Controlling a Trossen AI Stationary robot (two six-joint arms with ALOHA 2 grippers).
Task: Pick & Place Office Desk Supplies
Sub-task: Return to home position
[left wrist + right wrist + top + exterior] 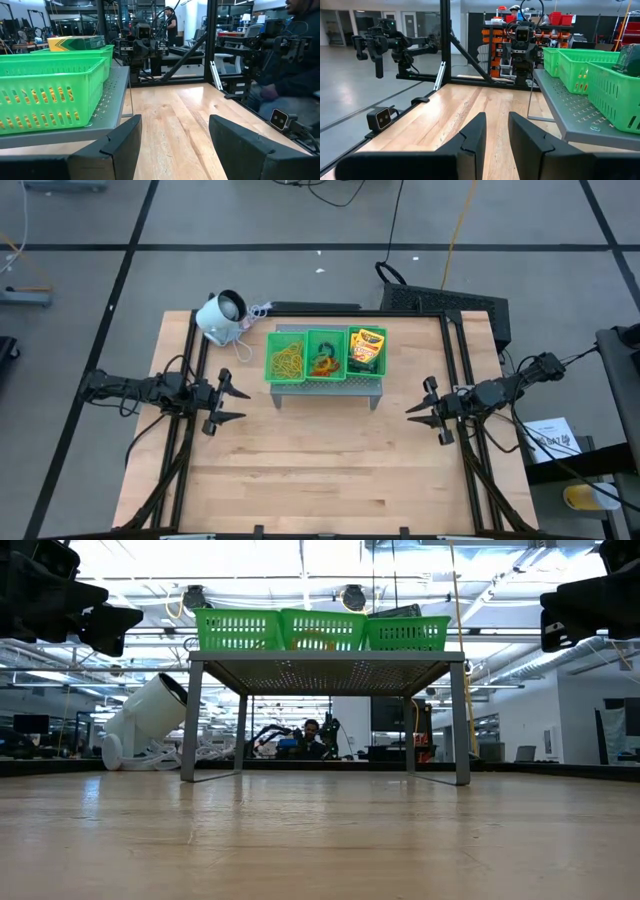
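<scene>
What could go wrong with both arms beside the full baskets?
1. The crayon boxes stick up above the rim of the green tray; the right hand, almost shut nearby, might knock them.
2. The tray sits on a raised grey stand; a bump could topple it.
3. The cord of the white device lies on the side of the open left hand and might snag.

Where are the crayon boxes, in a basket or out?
In: the crayon boxes fill the green basket nearest the right arm, on the grey stand.
</scene>
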